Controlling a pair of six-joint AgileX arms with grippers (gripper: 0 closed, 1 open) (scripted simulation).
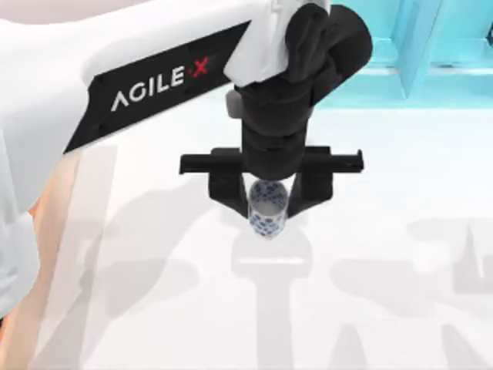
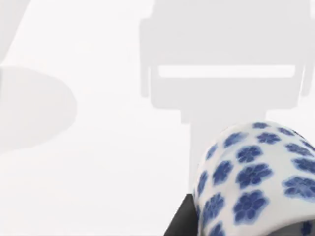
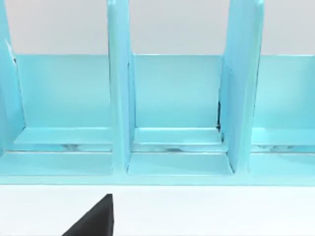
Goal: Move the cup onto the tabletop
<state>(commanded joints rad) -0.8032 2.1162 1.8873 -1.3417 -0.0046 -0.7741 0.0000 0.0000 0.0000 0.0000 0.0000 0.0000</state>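
The cup [image 1: 267, 208], small and white with blue flowers, hangs between the black fingers of my left gripper [image 1: 267, 202], which is shut on it. The arm reaches in from the left, and the cup is held above the white tabletop [image 1: 400, 200], near the middle. The gripper's shadow lies on the surface a little nearer the front edge. In the left wrist view the cup [image 2: 256, 177] looms close beside one black finger [image 2: 181, 222], with the tabletop [image 2: 98, 147] beneath. A black finger [image 3: 93, 219] of my right gripper shows in the right wrist view, facing the shelf.
A light blue shelf unit [image 1: 431, 54] with upright dividers [image 3: 118, 98] stands along the back right of the table. A strip of orange-brown tray [image 1: 42, 204] peeks out at the left edge under my left arm.
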